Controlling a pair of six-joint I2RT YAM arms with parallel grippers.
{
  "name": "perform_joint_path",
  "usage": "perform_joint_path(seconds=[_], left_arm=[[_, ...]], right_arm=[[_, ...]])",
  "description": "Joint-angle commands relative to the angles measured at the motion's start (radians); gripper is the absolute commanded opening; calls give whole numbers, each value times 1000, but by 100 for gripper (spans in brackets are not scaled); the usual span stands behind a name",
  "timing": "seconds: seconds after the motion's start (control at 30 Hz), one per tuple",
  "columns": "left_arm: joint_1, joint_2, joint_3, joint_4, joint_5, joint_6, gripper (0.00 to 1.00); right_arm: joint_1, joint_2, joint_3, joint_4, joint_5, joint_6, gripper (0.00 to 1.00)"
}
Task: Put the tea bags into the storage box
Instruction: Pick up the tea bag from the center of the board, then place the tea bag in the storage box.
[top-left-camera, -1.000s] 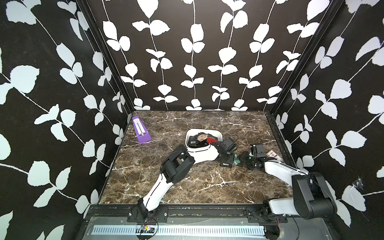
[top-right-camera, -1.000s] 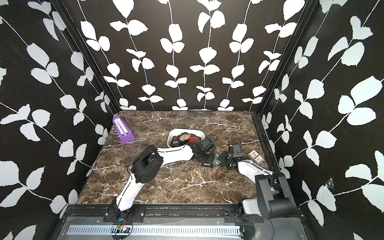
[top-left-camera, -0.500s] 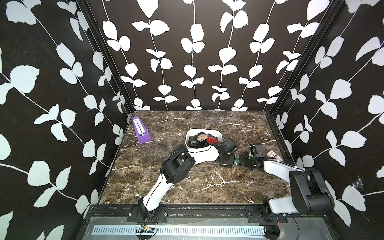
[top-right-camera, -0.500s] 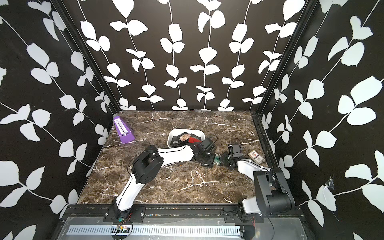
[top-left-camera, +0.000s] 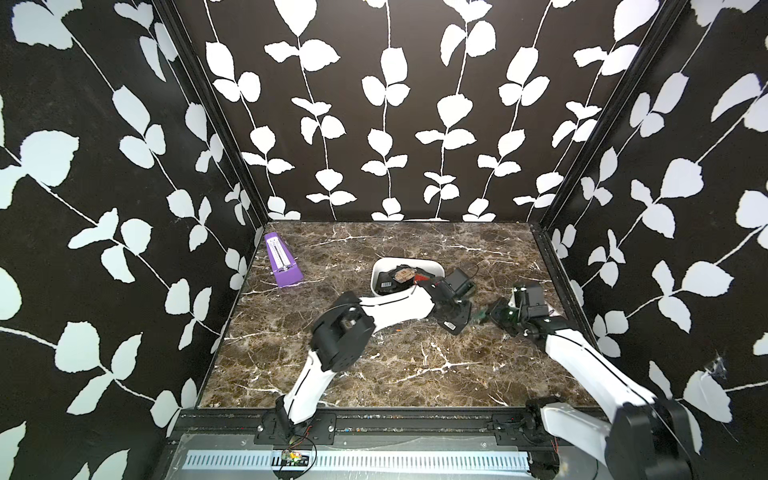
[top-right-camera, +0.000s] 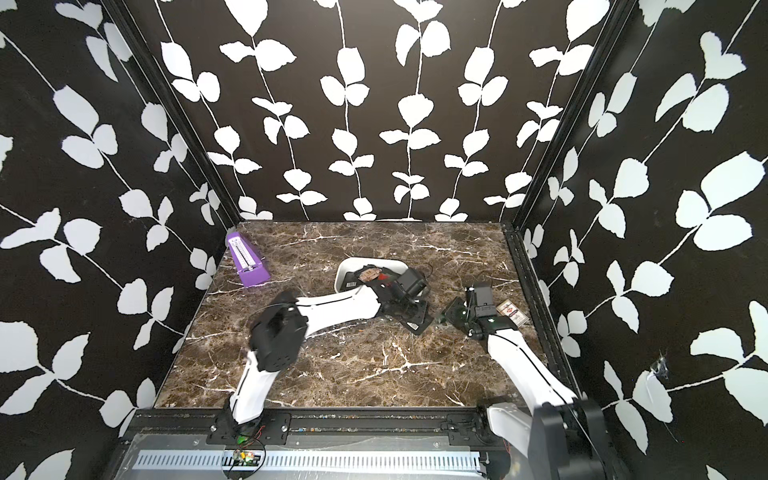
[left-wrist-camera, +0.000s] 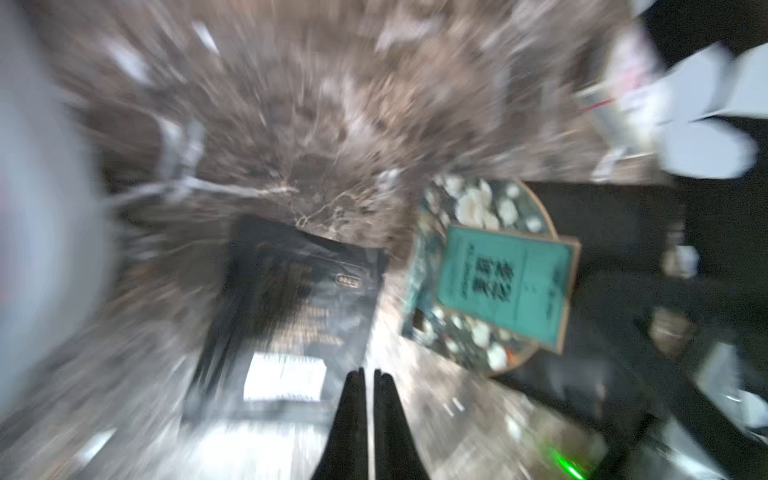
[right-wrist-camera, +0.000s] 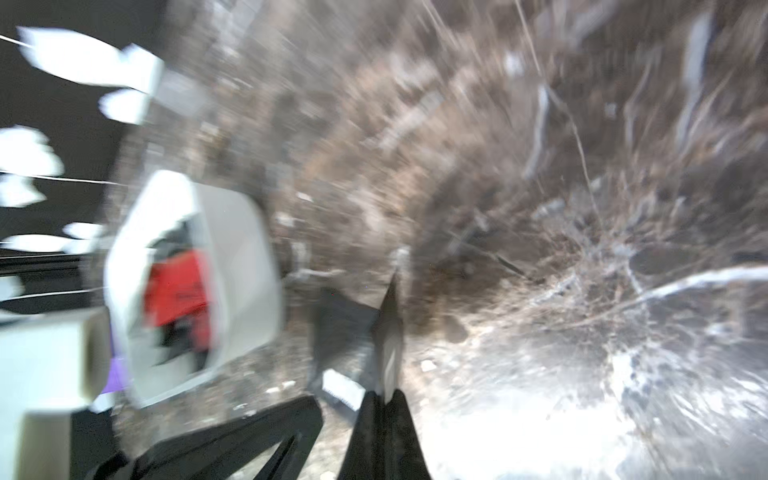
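Storage box (top-left-camera: 376, 277): mid-table, with several tea bags (top-left-camera: 401, 275) already inside.
Left gripper (left-wrist-camera: 369, 374): jaws all but closed and empty, low over a black tea bag (left-wrist-camera: 291, 299) lying flat on the marble (top-left-camera: 374, 365) near the box.
Right gripper (right-wrist-camera: 386, 397): half open a moment ago, now clamped on the green tea bag (left-wrist-camera: 503, 282)!
Meaning: one bag secured, and the carry to the box looks next.

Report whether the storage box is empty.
Not empty: the storage box holds several tea bags, black, tan and red among them.
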Motion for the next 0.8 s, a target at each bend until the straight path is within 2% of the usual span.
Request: perform_joint_path(seconds=[0.0,0.17,0.3,0.4,0.63,0.77], left_arm=[[16,-227,-96,-7,-83,23,13],[62,-450,-337,-5,-153,16,18],[102,-603,-511,-11,-195,-4,20],[120,-694,-605,-18,-228,-31,27],[132,-792,-761,-7,-240,-108,30],[134,-819,-820,11,-230,-135,30]], right_arm=[[19,-43,118,-118,7,-27,0],[112,37,297,-142,27,-34,0],[222,193,450,-100,54,-32,0],[296,335,570,-73,74,-30,0],[397,681,862,-24,61,-7,0],[426,825,1006,-46,56,-10,0]])
